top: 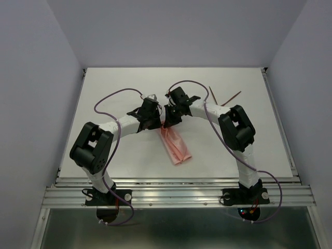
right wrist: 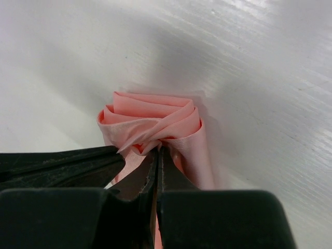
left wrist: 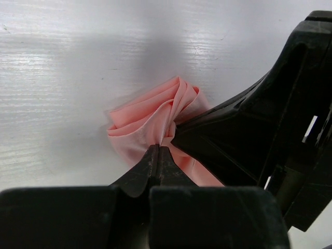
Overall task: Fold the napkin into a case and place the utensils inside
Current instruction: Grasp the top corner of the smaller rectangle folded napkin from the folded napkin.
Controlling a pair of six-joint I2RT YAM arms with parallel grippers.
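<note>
The napkin [top: 175,147] is lying around the middle of the bench [top: 104,93], somewhat nearer the near edge, folded into a narrow pink strip that is running slantwise, with its near end angled slightly toward the right edge. Its far end is being pinched by both tools at once. The left gripper [top: 160,124] is being held with its jaws pressed fully together on a bunched fold of the cloth, and the right gripper [top: 167,124] is being held the same way on that bunched end from the other side. Whether the two tips are touching each other cannot be told. In the left wrist view, the napkin [left wrist: 155,111] is being gathered into pleats right at the left gripper [left wrist: 158,151], with the right gripper [left wrist: 249,140] just beside it. In the right wrist view, stacked folds of the napkin [right wrist: 150,116] are being bunched above the right gripper [right wrist: 157,151]. Two thin reddish-brown sticks [top: 231,97] are lying near the far right corner, well apart from the napkin. Purple cables [top: 111,98] are looping over both arms.
</note>
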